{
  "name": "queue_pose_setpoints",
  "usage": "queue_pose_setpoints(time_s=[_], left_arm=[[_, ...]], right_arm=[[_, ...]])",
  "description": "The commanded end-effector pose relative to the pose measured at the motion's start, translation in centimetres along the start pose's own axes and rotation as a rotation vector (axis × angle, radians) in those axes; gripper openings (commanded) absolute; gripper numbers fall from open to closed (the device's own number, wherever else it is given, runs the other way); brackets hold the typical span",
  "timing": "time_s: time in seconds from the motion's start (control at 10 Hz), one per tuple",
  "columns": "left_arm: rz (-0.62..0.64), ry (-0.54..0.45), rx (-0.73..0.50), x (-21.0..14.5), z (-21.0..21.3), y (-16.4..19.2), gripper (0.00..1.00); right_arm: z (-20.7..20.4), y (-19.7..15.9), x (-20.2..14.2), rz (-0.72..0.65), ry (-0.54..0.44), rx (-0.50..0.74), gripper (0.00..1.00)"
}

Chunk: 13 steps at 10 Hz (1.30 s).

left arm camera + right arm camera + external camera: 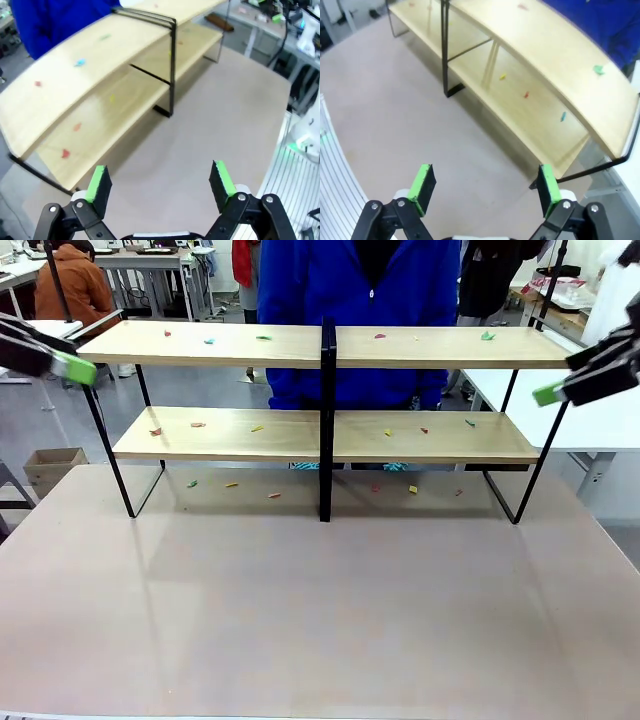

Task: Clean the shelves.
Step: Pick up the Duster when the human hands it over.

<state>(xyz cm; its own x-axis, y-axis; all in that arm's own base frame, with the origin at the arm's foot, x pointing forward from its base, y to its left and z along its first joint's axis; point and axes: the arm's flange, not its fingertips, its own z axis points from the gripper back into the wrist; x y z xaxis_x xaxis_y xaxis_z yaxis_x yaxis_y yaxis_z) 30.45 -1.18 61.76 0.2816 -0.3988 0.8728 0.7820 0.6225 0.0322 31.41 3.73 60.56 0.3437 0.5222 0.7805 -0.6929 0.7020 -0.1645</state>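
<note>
Two light-wood boards, one above the other in a thin black frame with a central black post, make up the shelves. They stand upright along the far edge of the worktop and span most of its width. Small coloured scraps in red, green, blue and yellow lie scattered on the upper board, on the lower board and on the worktop beneath the lower board. Directly behind the shelves, at the far side, stands a person in a blue jacket. The left pincer hangs in the air off the left end of the shelves, at a height between the two boards; its green-padded fingers are spread wide and hold nothing. The right pincer hangs likewise off the right end, jaws spread wide with nothing between them. Neither pincer touches the shelves. A cardboard box sits on the floor beyond the worktop's far left corner.
</note>
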Motion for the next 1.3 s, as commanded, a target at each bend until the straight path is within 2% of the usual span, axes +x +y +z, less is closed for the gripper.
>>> queue_pose_setpoints(time_s=[0.0, 0.1, 0.4, 0.8, 0.9, 1.0, 1.2], left_arm=[[0.045, -0.055, -0.006, -1.0, 2.2, 2.1, 1.0], [0.058, -0.089, -0.006, -1.4, 4.3, 2.5, 1.0], [0.06, -0.166, 0.132, -1.1, 8.3, 2.5, 1.0], [0.078, -0.142, 0.126, -0.6, 7.2, 2.3, 1.0], [0.105, -0.105, 0.123, -0.4, 6.9, 2.3, 1.0], [0.064, -0.139, 0.127, -1.0, 8.0, 2.4, 1.0], [0.064, -0.139, 0.127, -1.0, 8.0, 2.4, 1.0]], right_arm=[[1.6, -1.8, 0.2, -0.023, -0.036, -0.005, 1.0], [2.8, -2.0, 0.1, -0.021, -0.044, -0.02, 1.0], [3.6, -1.9, 0.2, -0.011, -0.057, -0.024, 1.0], [3.7, -2.0, 0.3, -0.016, -0.068, -0.026, 1.0], [3.6, -2.0, 0.2, -0.018, -0.064, -0.028, 1.0], [3.6, -2.2, 0.2, -0.027, -0.057, -0.022, 1.0], [3.1, -2.5, 0.1, -0.035, -0.051, -0.014, 1.0]])
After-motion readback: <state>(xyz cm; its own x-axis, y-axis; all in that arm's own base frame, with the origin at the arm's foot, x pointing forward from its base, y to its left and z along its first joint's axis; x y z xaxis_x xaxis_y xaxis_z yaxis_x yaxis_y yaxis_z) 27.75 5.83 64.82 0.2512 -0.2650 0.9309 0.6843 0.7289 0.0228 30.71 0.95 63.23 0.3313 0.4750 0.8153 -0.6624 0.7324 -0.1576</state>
